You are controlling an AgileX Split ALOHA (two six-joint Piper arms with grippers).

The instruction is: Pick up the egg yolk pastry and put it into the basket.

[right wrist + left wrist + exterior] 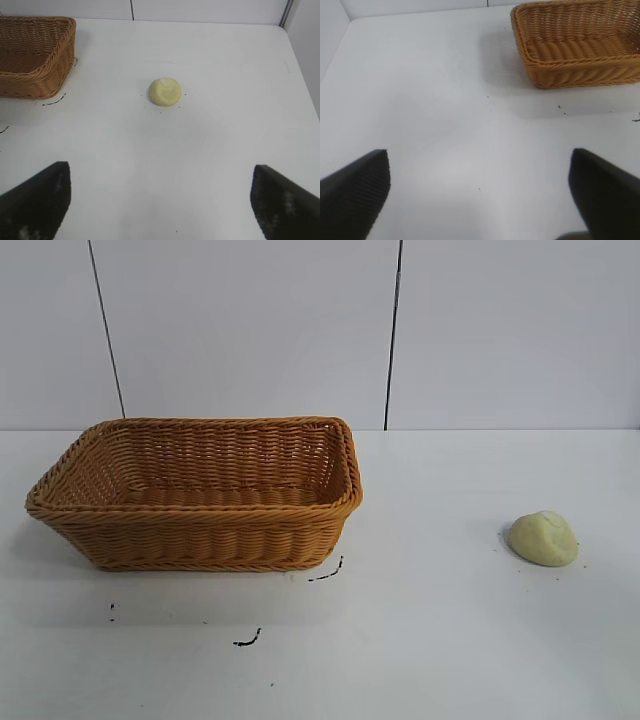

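Note:
The egg yolk pastry (pixel 543 538), a small pale yellow dome, lies on the white table at the right. It also shows in the right wrist view (pixel 165 92), ahead of my right gripper (pixel 161 175), which is open, empty and well short of it. The orange-brown wicker basket (pixel 200 530) stands at the left, empty; it also shows in the left wrist view (pixel 570 65) and the right wrist view (pixel 35 75). My left gripper (pixel 480 165) is open and empty above bare table, apart from the basket. Neither gripper shows in the exterior view.
Small black marks (pixel 247 640) lie on the table in front of the basket. A white panelled wall (pixel 300 330) stands behind the table. Bare table lies between the basket and the pastry.

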